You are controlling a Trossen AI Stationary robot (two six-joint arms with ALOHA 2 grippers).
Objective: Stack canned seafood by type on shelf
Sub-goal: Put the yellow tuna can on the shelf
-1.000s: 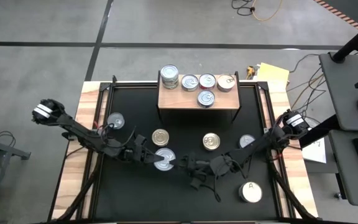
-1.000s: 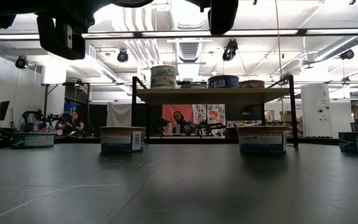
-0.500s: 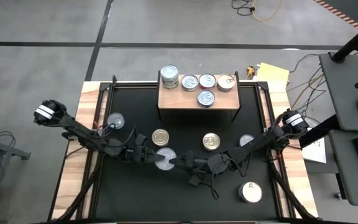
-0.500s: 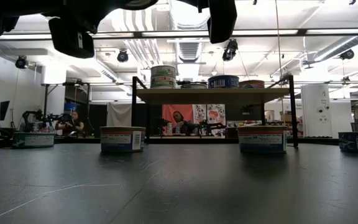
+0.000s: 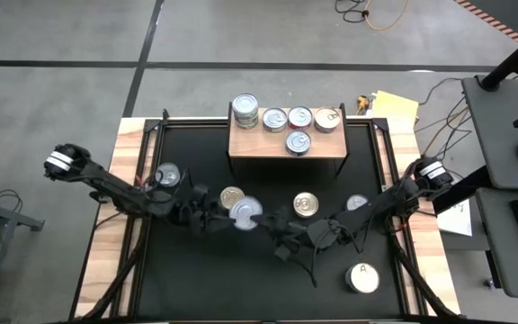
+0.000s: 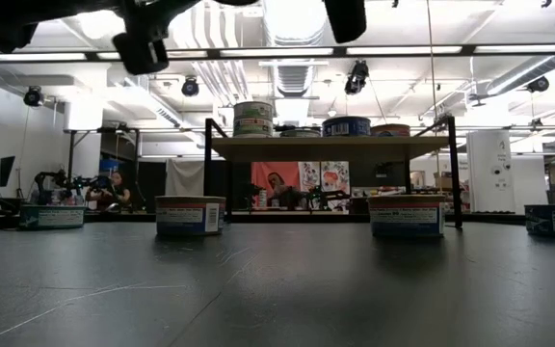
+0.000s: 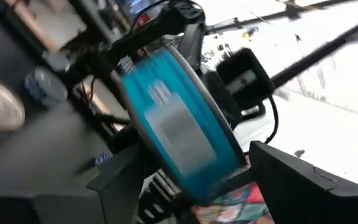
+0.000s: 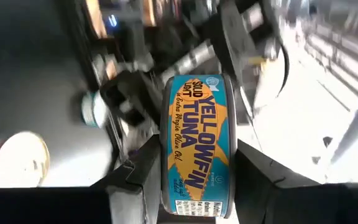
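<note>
Between gripper (image 8: 194, 180) fingers, blue tuna tin (image 8: 199, 140)

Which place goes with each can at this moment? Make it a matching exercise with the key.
Things:
1. tuna can
2. "A" can
3. stack

Places:
a. far left corner of the shelf
b. clamped in the right gripper, off the table
c. standing alone on the table's near right part

Pairs: 1-b, 2-c, 3-a
</note>
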